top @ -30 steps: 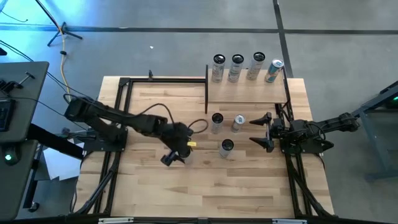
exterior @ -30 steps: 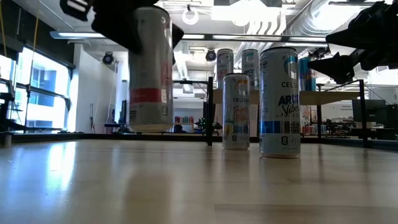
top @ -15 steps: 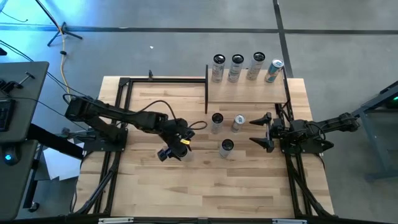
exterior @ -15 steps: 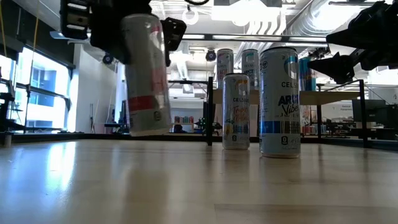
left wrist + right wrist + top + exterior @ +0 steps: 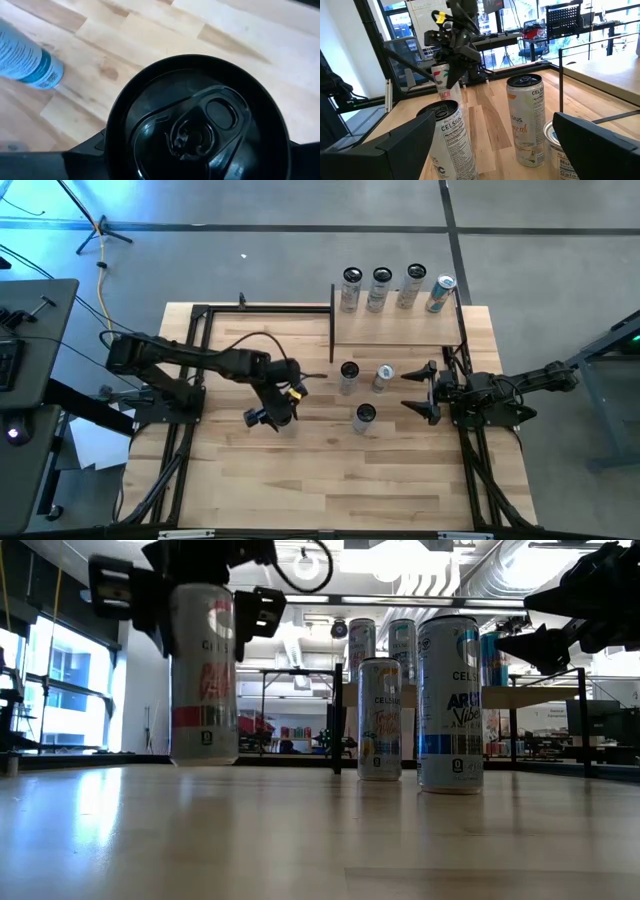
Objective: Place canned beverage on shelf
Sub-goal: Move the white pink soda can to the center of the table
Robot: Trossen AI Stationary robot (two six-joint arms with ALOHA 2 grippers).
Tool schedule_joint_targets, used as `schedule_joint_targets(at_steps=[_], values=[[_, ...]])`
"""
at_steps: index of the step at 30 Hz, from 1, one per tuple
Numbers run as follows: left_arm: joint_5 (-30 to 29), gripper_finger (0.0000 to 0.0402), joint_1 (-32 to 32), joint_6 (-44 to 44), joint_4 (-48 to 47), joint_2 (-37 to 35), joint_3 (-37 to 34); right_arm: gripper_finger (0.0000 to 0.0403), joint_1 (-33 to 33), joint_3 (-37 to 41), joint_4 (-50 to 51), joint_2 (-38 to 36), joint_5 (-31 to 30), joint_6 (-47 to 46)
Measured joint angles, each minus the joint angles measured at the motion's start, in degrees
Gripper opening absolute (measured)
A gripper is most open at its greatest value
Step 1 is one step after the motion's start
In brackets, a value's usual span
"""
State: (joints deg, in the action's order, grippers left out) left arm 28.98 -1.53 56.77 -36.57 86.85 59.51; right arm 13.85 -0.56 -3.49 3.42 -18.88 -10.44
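A white can with red lettering hangs upright just above the tabletop at the table's middle left, with my left gripper shut on it. Its black lid with pull tab fills the left wrist view. The shelf, a small light-wood plank on black posts, stands at the far right and carries several cans along its far edge. My right gripper waits open and level at the table's right side, its fingers pointing at the cans on the table. My left gripper pinches the can's upper wall, just under the rim, between its two fingers, one on either side. It comes from above, slanting down. The can hangs upright below the fingers, its bottom a little clear of the table.
Three more cans stand on the table in front of the shelf: two side by side and one nearer. Black frame rails run along the table's left and far sides. Bare wood lies toward the near edge.
My left gripper has carried the can toward the table's left and a little toward the far edge, rolling its wrist. The can hangs upright, still clear of the table.
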Motion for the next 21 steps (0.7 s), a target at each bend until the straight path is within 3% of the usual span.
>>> schedule_joint_targets(at_steps=[4, 10, 21], values=[[0.24, 0.0228, -2.68, 3.82, -3.16, 0.89, 0.00, 0.0389, 0.01, 0.00, 0.00, 0.00, 0.00, 0.00], [1.16, 0.0228, -5.19, 2.87, -6.77, 2.51, -0.02, 0.0389, 0.01, 0.00, -0.05, 0.13, 0.03, 0.00], [-6.40, 0.0246, -5.28, -11.56, -0.24, 2.49, 0.08, 0.0389, 0.02, 0.00, 0.00, 0.33, 0.07, 0.00]])
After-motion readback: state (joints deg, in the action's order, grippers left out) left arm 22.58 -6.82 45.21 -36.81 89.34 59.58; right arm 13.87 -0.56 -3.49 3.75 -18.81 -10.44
